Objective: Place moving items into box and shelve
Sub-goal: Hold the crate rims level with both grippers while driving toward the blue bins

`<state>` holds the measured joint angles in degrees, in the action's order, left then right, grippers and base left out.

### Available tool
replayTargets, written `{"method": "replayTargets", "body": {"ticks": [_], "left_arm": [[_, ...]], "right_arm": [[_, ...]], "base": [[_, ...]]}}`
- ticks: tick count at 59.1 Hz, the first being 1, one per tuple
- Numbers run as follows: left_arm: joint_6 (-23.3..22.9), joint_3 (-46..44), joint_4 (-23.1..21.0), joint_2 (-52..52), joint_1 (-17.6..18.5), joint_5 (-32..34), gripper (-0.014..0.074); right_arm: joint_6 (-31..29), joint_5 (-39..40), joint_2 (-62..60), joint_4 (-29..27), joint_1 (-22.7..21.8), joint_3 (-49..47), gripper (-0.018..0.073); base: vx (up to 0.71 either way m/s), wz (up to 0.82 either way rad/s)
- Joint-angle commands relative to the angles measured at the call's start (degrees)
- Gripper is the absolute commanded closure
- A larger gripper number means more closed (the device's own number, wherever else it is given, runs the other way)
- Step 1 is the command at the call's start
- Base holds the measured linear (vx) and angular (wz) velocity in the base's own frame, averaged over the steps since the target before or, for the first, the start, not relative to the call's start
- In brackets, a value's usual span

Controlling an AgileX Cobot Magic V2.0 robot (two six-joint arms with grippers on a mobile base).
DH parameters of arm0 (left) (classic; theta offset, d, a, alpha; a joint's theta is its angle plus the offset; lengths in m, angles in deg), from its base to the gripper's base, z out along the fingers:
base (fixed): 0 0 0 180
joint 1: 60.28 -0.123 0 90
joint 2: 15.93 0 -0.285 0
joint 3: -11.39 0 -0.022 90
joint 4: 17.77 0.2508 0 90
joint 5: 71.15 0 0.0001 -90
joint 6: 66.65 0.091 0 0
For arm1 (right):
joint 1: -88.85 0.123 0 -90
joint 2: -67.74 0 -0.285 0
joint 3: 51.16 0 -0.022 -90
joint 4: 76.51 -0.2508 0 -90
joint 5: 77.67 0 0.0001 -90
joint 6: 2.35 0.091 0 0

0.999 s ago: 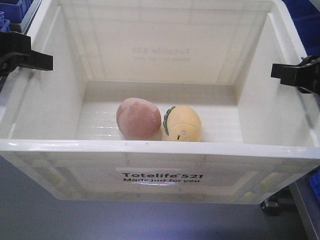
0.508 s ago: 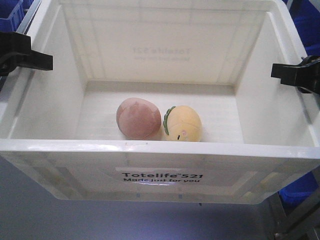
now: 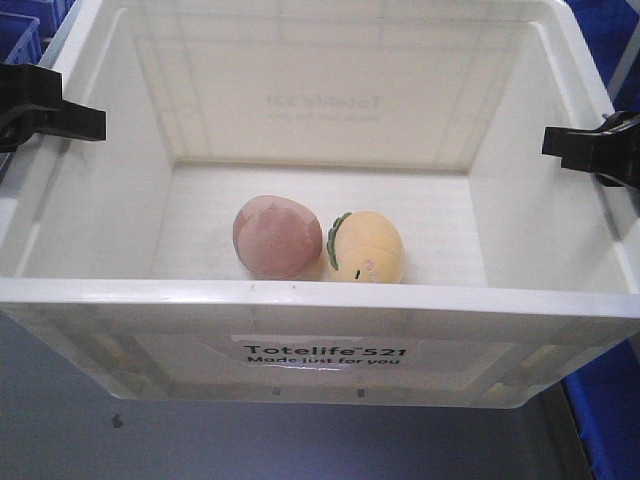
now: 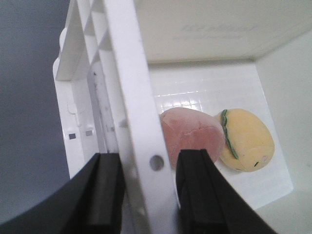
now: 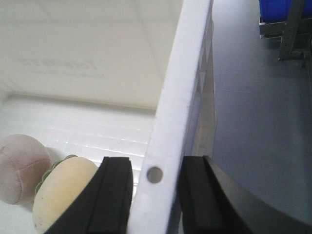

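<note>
The white Totelife crate hangs between both arms, its long axis seemingly running 9 to 3 o'clock. The left gripper is clenched on its 9 o'clock wall, the right gripper on the 3 o'clock wall (one finger inside, one outside). The pink-brown ball and yellow egg toy lie touching on its floor towards 6 o'clock. A rack with blue bins is in view.
</note>
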<state>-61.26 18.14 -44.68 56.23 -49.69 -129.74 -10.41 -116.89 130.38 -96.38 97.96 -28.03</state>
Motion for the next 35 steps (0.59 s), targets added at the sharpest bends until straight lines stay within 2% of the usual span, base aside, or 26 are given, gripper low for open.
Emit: {"method": "replayTargets", "body": {"ticks": [1, 35], "left_arm": [[1.7, -2.8, -6.4, -2.0, 0.3, 6.1, 0.0603], [1.7, -2.8, -6.4, -2.0, 0.3, 6.1, 0.0603]], "right_arm": [[0.1, 7.8, -1.3, -3.4, 0.1, -2.8, 0.0565], [0.1, 7.8, -1.3, -3.4, 0.1, -2.8, 0.0565]], "base": [[0.35, 0.08], [0.33, 0.14]]}}
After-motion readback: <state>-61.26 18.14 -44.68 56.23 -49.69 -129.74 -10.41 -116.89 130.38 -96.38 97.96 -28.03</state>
